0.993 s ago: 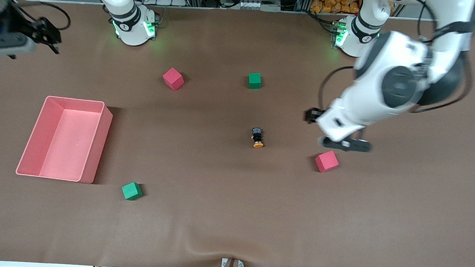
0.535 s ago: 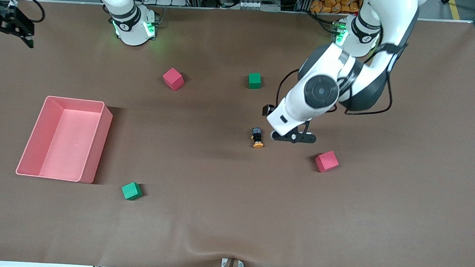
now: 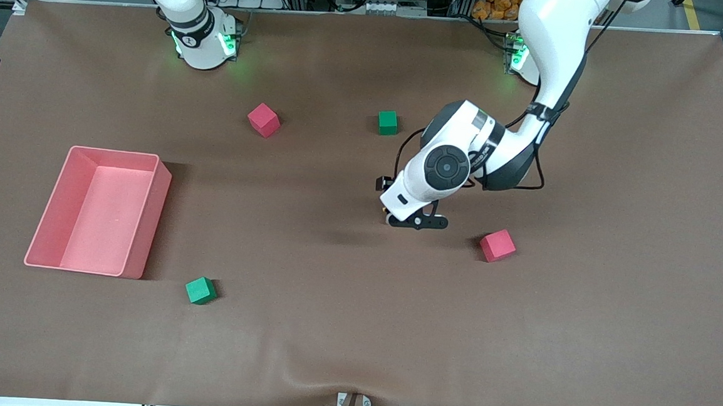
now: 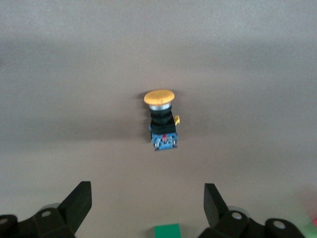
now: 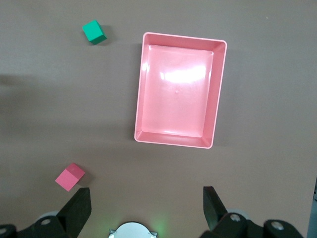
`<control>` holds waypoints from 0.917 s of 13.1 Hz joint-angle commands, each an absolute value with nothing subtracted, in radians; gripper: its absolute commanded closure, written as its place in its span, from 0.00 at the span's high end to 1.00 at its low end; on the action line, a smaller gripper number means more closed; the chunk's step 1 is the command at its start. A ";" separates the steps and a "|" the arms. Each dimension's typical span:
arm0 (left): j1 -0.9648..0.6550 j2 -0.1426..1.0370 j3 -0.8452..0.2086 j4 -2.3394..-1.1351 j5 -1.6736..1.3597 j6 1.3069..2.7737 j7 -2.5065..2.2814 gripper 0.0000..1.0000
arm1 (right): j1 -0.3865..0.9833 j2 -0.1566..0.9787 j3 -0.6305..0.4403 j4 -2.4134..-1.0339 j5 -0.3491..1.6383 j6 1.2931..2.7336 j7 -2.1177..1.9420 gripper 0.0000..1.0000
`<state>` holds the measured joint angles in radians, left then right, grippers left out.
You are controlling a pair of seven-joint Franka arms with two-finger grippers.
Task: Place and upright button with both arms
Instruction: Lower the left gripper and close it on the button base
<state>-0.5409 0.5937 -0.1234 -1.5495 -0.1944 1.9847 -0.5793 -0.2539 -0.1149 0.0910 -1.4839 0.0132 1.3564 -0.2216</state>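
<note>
The left gripper (image 4: 143, 203) is hovering with fingers apart over the small orange-capped, black-bodied button (image 4: 161, 119), lying sideways mid-table; a careless descent risks knocking it rolling. The right gripper (image 5: 143, 206) is waiting, fingers apart, above the pink plastic bin (image 5: 180, 89). Two red foam cubes (image 3: 497, 245) and two green foam cubes (image 3: 388, 122) are sitting around.

No text, label, brand, number or sign could be read anywhere in these views. The band on the right arm's base (image 3: 191, 37) carried a small dark round mark, too small to make out.
</note>
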 commanded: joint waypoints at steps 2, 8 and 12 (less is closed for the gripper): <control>-0.525 0.669 -0.110 -1.516 -0.187 2.028 -0.584 1.00 | -0.172 -0.141 0.075 -1.412 0.006 1.266 -0.189 1.00; -0.592 0.771 -0.110 -1.476 -0.192 2.141 -0.713 1.00 | -0.172 -0.137 0.074 -1.302 0.003 1.163 -0.118 1.00; -0.591 0.782 -0.110 -1.476 -0.189 2.141 -0.713 0.95 | -0.193 -0.133 0.077 -1.385 -0.012 1.187 -0.115 1.00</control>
<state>-0.5932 0.7681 -0.1133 -1.4988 -0.1940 2.1461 -0.7004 -0.1816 -0.1436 0.0782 -1.3348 0.0026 1.1775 -0.1263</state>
